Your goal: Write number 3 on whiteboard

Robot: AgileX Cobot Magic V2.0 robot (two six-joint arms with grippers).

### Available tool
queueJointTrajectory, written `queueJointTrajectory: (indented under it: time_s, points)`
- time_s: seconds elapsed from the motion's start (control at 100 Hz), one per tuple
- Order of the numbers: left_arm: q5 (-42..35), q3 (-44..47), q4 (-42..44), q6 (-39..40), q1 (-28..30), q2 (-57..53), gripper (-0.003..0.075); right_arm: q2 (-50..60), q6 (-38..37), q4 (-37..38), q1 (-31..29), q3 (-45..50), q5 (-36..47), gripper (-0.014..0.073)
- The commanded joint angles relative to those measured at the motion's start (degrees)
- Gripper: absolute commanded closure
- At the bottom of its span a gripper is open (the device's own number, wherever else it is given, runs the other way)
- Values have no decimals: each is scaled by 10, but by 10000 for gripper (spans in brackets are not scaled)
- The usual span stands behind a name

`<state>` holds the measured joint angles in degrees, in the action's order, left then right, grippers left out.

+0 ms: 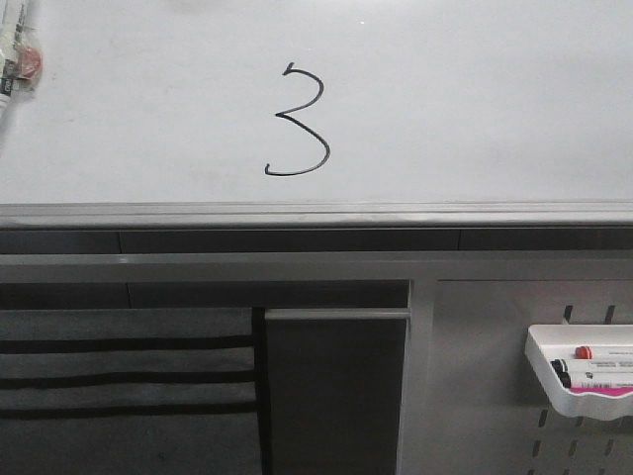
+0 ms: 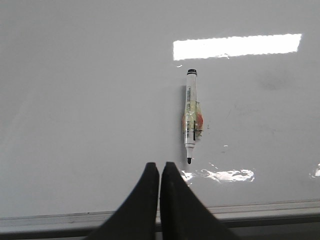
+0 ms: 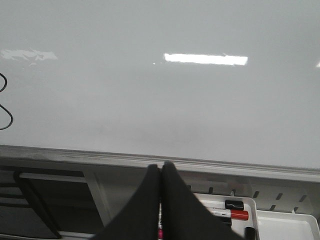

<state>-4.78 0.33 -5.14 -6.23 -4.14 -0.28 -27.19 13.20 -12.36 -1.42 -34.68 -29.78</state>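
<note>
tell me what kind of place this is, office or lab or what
Probably a lab or workshop test bench, not an ordinary office: a large whiteboard lies flat with a handwritten 3, a marker rests on it, and a marker tray hangs on a grey perforated panel.

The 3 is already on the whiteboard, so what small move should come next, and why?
Probably none for writing: the number 3 looks complete on the whiteboard, the marker lies loose, and both tools, left and right, are shut and empty. Keep both clear.

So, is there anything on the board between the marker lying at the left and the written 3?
No. In the front view, only bare whiteboard lies between the marker and the number 3.
</note>
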Motion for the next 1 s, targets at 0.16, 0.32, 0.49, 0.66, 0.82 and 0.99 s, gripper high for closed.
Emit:
queueJointTrajectory:
  time_s: [0.16, 0.32, 0.49, 0.66, 0.82, 0.99]
  points:
    - [-43, 4, -1, 6, -5, -16, 741, -5, 4, -2, -3, -15, 44, 663]
    - [-43, 4, -1, 6, -5, -16, 741, 33, 4, -2, -2, 22, 77, 663]
    - [-43, 4, -1, 6, -5, -16, 741, 136, 4, -25, -2, 189, 214, 663]
    - [-43, 4, -1, 6, -5, -16, 741, 241, 4, -73, -3, 349, 328, 663]
    - [-43, 4, -1, 6, -5, -16, 741, 286, 7, -65, -3, 366, 288, 663]
    - [-43, 4, -1, 6, -5, -16, 741, 286, 12, -57, -4, 368, 288, 663]
